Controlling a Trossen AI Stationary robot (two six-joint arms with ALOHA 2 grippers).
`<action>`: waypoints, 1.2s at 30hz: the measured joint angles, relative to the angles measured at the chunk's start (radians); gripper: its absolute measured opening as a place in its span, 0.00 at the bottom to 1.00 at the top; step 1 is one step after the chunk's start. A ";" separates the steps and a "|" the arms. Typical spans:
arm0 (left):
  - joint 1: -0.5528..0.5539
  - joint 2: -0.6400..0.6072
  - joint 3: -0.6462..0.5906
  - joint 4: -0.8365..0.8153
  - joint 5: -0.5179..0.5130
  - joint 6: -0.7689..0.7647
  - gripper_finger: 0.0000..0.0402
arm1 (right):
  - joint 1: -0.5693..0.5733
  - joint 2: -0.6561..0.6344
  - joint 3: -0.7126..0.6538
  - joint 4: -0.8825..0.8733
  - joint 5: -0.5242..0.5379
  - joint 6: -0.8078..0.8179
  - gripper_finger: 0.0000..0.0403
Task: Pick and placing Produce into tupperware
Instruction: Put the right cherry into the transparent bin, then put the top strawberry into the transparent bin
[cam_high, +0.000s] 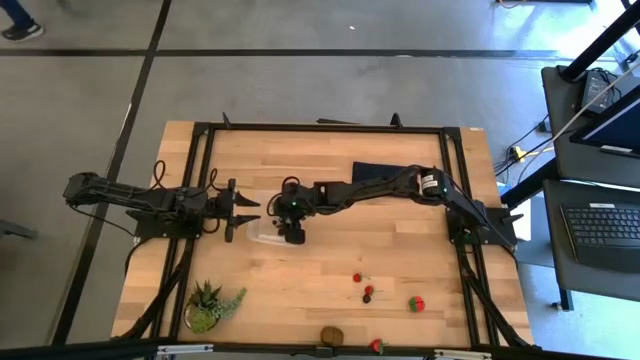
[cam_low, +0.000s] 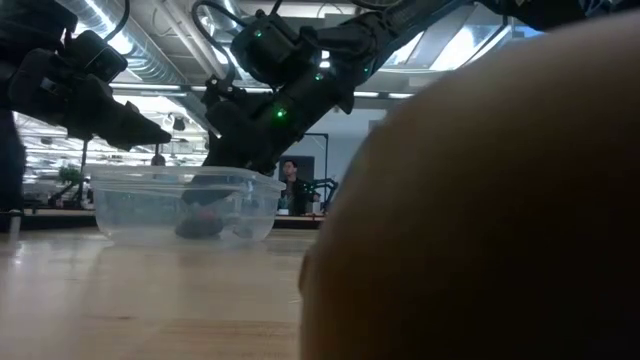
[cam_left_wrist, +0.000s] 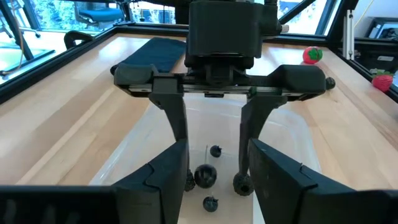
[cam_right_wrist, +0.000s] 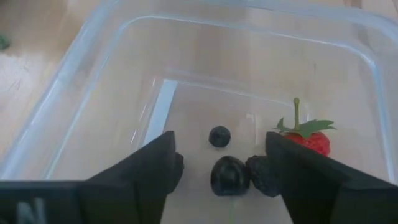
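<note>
My right gripper (cam_right_wrist: 221, 165) hangs inside the tupperware (cam_right_wrist: 81, 68) with its fingers apart and nothing between them; directly below sit five dark berries (cam_right_wrist: 229, 176) and a strawberry (cam_right_wrist: 310, 139) on the container floor. From the left wrist I see the same right gripper head-on, spread, its fingertips (cam_left_wrist: 241, 183) down among the berries, though I cannot tell if they touch. My left gripper (cam_high: 243, 213) waits at the tupperware's left edge, partly open; whether it touches the rim I cannot make out. Overhead, the container is mostly hidden under the right arm, but that view shows the loose produce: strawberries (cam_high: 417, 303) toward the near edge, and a kiwi (cam_high: 331, 336). The low view is half blocked by a blurred brown mass (cam_low: 500, 220) close up.
</note>
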 joint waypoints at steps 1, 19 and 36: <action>0.000 0.000 0.000 0.000 0.000 0.000 0.40 | -0.002 -0.003 0.000 -0.003 0.000 0.000 0.65; 0.000 0.000 0.000 0.000 0.000 0.000 0.40 | 0.041 -0.375 -0.085 -0.600 -0.010 0.008 0.72; 0.000 0.000 0.000 0.000 -0.005 0.000 0.41 | 0.386 -0.485 -0.534 -0.462 0.130 0.349 0.72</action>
